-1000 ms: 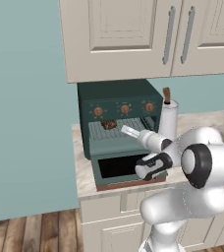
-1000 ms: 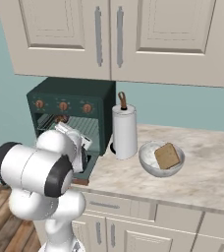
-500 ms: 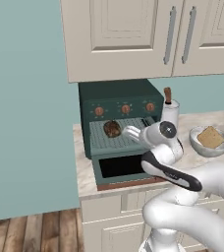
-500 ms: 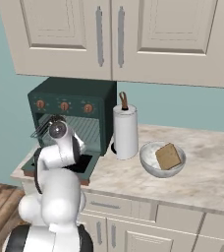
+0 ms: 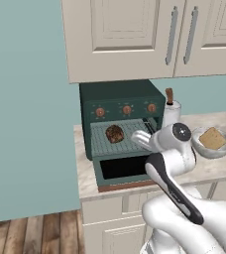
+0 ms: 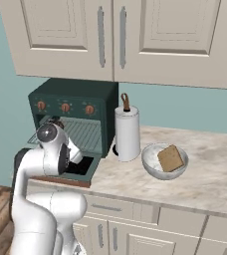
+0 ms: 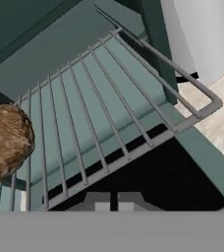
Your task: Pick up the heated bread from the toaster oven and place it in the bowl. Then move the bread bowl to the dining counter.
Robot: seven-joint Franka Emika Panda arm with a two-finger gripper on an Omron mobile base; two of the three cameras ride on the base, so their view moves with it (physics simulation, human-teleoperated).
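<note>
**Claw Closed Over Pulled-Out Rack, Bread Slice in Bowl**

Since the earlier frames, the arm's posture has changed: the large white shoulder joint that stood low beside the oven door has swung aside, and the wrist now sits raised in front of the oven mouth. The claw has gone from parted to closed.

1. Claw state. In the hand view the claw (image 7: 113, 203) shows its two grey tips side by side with only a thin seam between them. Nothing is held between them. They sit above the dark window of the dropped door.

2. Toaster oven. The toaster oven (image 5: 120, 116) stands on the table (image 6: 215, 174) under the cream wall cabinets (image 5: 135, 34). Its door (image 5: 127, 168) is folded down flat. The wire rack (image 7: 99, 123) is drawn out over the door.

3. Rack load. A round brown bread roll (image 5: 114, 133) lies on the rack, toward its left side in the left base view. In the hand view the roll appears at the left edge, apart from the claw tips.

4. Bowl. The bowl (image 6: 153, 164) rests on the table to the right of the oven, just beyond a white paper towel roll (image 6: 127, 132) that stands upright on a holder with a brown top. A tan square bread slice (image 6: 170, 158) leans tilted inside the bowl.

5. Dining counter. It cannot be identified in these views.
</note>
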